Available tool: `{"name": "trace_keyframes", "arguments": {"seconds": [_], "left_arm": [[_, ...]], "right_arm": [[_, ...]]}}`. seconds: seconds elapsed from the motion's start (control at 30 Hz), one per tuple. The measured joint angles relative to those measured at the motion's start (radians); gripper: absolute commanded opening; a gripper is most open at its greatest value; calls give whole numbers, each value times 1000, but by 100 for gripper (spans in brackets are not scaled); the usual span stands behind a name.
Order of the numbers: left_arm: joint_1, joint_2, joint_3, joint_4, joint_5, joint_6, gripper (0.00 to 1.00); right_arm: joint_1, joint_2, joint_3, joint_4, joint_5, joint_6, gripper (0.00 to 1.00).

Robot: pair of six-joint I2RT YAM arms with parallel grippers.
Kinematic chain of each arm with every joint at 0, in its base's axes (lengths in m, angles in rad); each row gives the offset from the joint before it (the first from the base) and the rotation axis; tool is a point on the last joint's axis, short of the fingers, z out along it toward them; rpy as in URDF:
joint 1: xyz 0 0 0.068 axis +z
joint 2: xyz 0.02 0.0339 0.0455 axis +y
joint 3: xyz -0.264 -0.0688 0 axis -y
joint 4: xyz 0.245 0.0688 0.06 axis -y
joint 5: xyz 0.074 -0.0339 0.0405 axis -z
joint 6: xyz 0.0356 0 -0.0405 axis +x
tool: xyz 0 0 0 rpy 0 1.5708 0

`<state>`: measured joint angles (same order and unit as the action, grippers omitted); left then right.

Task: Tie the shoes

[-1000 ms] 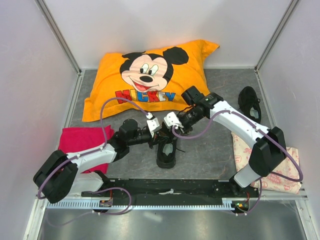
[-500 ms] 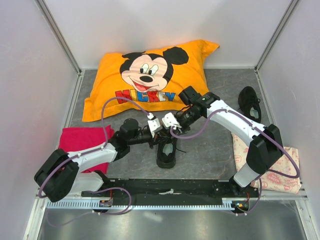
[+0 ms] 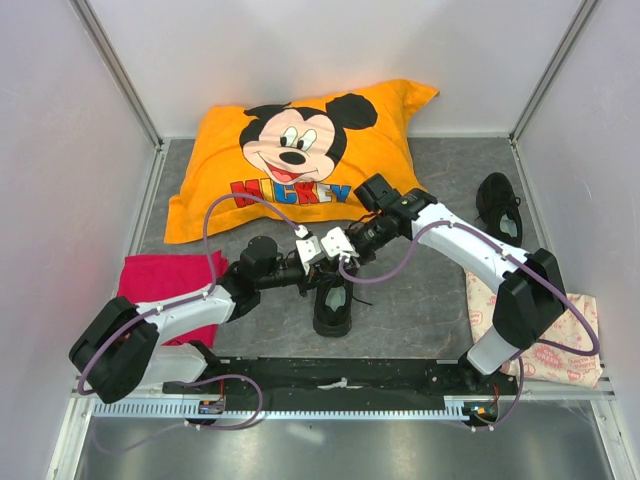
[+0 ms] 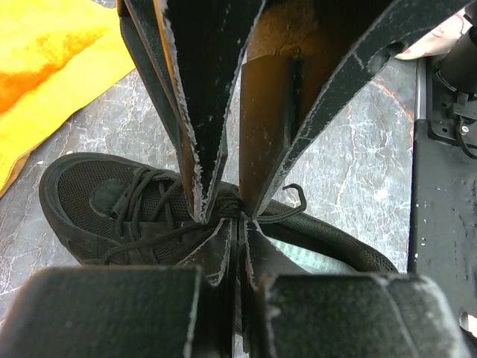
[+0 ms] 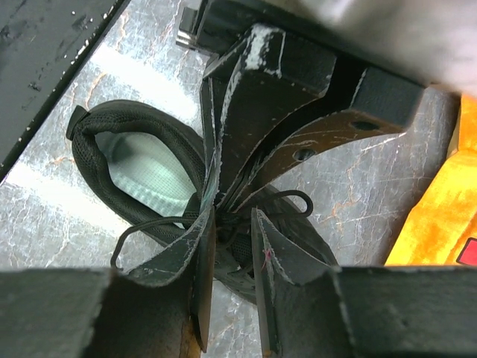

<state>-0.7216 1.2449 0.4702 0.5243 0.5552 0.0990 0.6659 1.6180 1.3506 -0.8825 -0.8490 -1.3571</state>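
Observation:
One black shoe lies mid-table with its toe toward the pillow; its pale insole shows in the right wrist view. Both grippers meet over its laces. My left gripper is shut, its tips pinched on the lace at the crossing. My right gripper comes from the opposite side, its jaws a little apart and straddling the same lace crossing, tip to tip with the left one. A loose lace loop hangs beside the shoe's opening. The second shoe lies at the far right.
An orange Mickey pillow fills the back of the table, close behind the shoe. A red cloth lies at the left and a patterned cloth at the right. The black base rail runs along the near edge.
My right gripper has moved a little left, closing up against my left gripper over the shoe's laces. The left arm and the shoe have hardly moved.

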Motion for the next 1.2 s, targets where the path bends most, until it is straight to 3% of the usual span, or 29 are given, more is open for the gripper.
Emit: {"name": "trace_keyframes", "arguments": {"seconds": [0.2,0.4,0.5,0.6,0.63,0.73,0.97,1.03,1.2], "left_arm": [[0,0,0,0,0,0,1],[2,0,0,-4,0,0,1],[6,0,0,-6,0,0,2],[9,-1,0,-9,-3,-1,16],[10,-3,0,-11,-7,-1,25],[13,-19,0,-21,-34,0,36],[14,-105,-24,-15,-85,3,42],[14,-110,-27,-13,-88,7,48],[14,-110,-31,-13,-100,9,50]], "right_arm": [[0,-3,-5,-2,18,-26,31],[0,-14,-20,-12,35,-66,0],[0,-18,-21,-13,39,-73,0],[0,-21,-22,-12,39,-64,0],[0,-22,-22,-10,39,-48,0],[-4,-22,-22,9,39,23,0],[-21,-32,-45,91,34,230,0],[-22,-39,-57,111,33,281,0],[-22,-41,-61,164,31,410,0]]}}
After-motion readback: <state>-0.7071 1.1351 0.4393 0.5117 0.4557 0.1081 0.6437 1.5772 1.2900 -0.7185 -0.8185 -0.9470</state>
